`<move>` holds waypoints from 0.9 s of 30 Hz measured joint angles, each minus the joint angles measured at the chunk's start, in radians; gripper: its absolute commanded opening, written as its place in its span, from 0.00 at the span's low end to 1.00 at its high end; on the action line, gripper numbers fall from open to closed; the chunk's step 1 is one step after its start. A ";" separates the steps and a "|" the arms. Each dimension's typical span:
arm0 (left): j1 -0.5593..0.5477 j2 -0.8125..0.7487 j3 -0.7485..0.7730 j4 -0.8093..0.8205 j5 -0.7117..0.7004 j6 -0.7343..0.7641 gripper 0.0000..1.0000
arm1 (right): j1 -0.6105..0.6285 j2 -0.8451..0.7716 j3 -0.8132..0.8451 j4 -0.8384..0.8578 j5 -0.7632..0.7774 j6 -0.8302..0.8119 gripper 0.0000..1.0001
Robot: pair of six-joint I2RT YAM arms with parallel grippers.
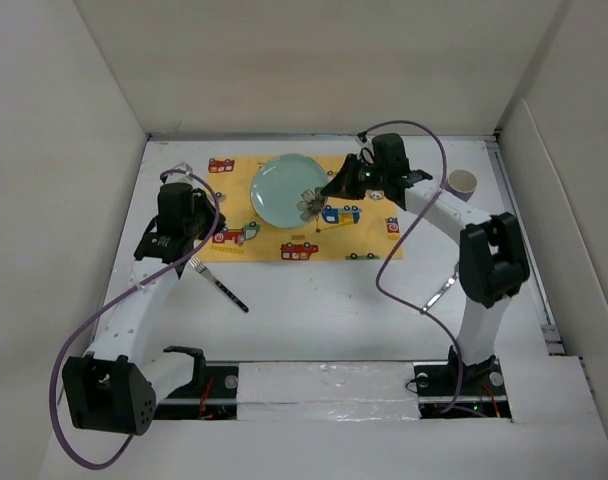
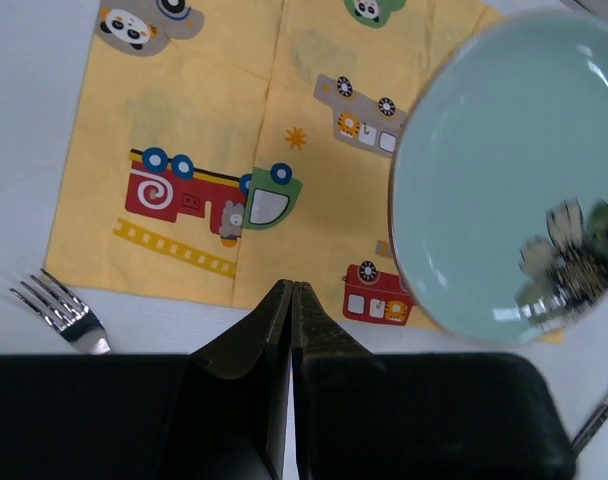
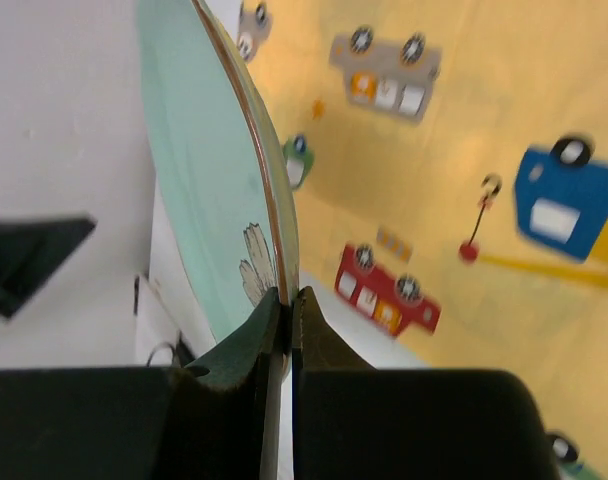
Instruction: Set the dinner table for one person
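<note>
A pale green plate [image 1: 284,188] with a dark flower print hangs over the yellow car-print placemat [image 1: 364,235] on the white dinner table [image 1: 314,310]. My right gripper [image 1: 320,202] is shut on the plate's near-right rim. In the right wrist view the plate [image 3: 209,170] stands edge-on and tilted, pinched at my gripper [image 3: 287,296]. My left gripper [image 1: 202,240] is shut and empty at the placemat's near-left edge. It shows in the left wrist view [image 2: 291,290], with the plate [image 2: 484,180] to the right. A black-handled fork [image 1: 219,283] lies on the table by my left arm; its tines [image 2: 59,310] show.
A white cup [image 1: 463,183] stands at the back right. A silver utensil [image 1: 439,294] lies by the right arm under its purple cable. White panels wall the table on the left, back and right. A thin metal shaft [image 2: 599,420] shows in the left wrist view.
</note>
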 measured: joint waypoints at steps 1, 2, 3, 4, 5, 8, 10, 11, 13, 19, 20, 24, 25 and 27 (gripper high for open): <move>0.000 -0.002 0.000 0.000 0.008 -0.004 0.00 | -0.010 0.051 0.047 0.014 0.003 0.018 0.00; 0.006 -0.005 0.000 0.001 0.021 -0.010 0.00 | -0.018 0.101 0.088 0.027 0.009 0.035 0.00; 0.016 -0.014 -0.005 0.006 0.045 -0.016 0.00 | -0.024 0.142 0.118 0.036 0.016 0.049 0.00; 0.028 -0.027 -0.013 0.012 0.064 -0.023 0.00 | -0.033 0.183 0.143 0.039 0.026 0.067 0.00; 0.047 -0.044 -0.026 0.020 0.085 -0.033 0.00 | -0.040 0.220 0.164 0.038 0.035 0.084 0.00; 0.085 -0.099 -0.068 0.027 0.132 -0.048 0.00 | -0.052 0.315 0.203 0.031 0.062 0.129 0.00; 0.087 -0.120 -0.072 0.018 0.151 -0.048 0.00 | -0.053 0.362 0.213 0.031 0.079 0.159 0.00; 0.087 -0.128 -0.072 0.014 0.154 -0.045 0.00 | -0.053 0.370 0.213 0.024 0.090 0.181 0.00; 0.085 -0.135 -0.069 -0.011 0.155 -0.034 0.00 | -0.051 0.407 0.214 0.015 0.089 0.201 0.08; 0.085 -0.134 -0.062 -0.124 0.139 -0.014 0.38 | -0.051 0.423 0.222 0.018 0.075 0.238 0.60; 0.085 -0.132 -0.061 -0.146 0.133 -0.016 0.38 | -0.051 0.423 0.222 0.015 0.076 0.237 0.63; 0.085 -0.103 -0.062 -0.247 0.100 -0.050 0.28 | -0.051 0.410 0.222 -0.021 0.087 0.200 0.72; 0.085 -0.093 -0.062 -0.274 0.088 -0.065 0.29 | -0.051 0.399 0.222 -0.039 0.095 0.185 0.73; 0.082 -0.074 -0.067 -0.322 0.066 -0.098 0.34 | -0.052 0.364 0.222 -0.079 0.111 0.151 0.74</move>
